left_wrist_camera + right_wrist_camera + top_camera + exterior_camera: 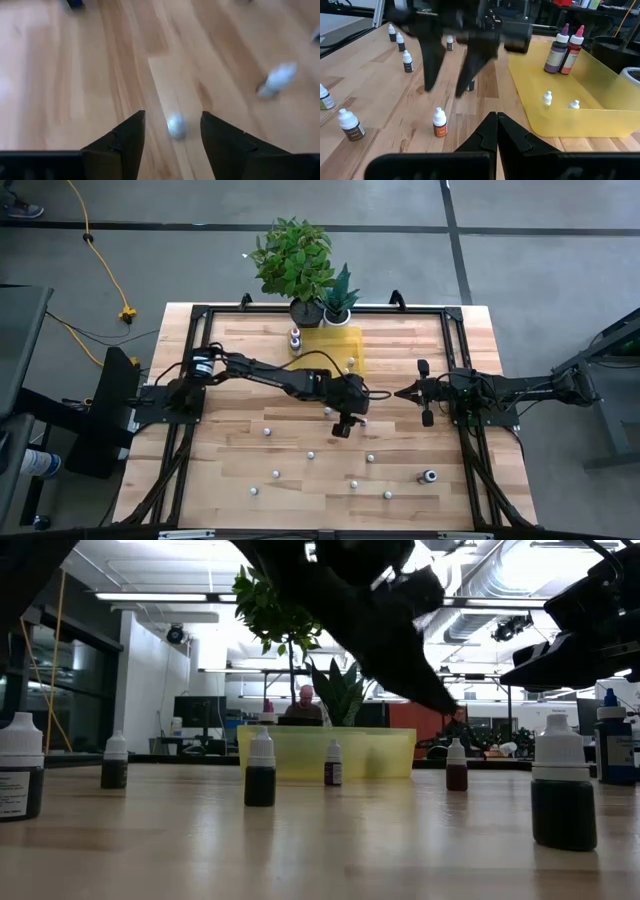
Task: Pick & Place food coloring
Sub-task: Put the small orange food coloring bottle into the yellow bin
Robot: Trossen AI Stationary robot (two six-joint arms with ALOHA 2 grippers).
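Observation:
The food coloring is several tiny white-capped bottles standing scattered over the wooden table, such as one point(311, 453) and one with an orange body point(439, 123). My left gripper point(343, 427) reaches to the table's middle, slanting down, and is open. Its fingers point(131, 136) hang above one small bottle point(176, 126) without touching it. A flat yellow tray point(332, 348) at the far middle holds two taller bottles point(560, 49) upright and two tiny ones point(547, 97). My right gripper point(400, 393) waits shut at the right, above the table.
Two potted plants point(296, 262) stand at the far edge behind the tray. A black frame point(205, 310) runs round the table. A darker, larger bottle point(430, 476) sits near right. More small bottles point(260, 771) stand over the near half, with bare wood between them.

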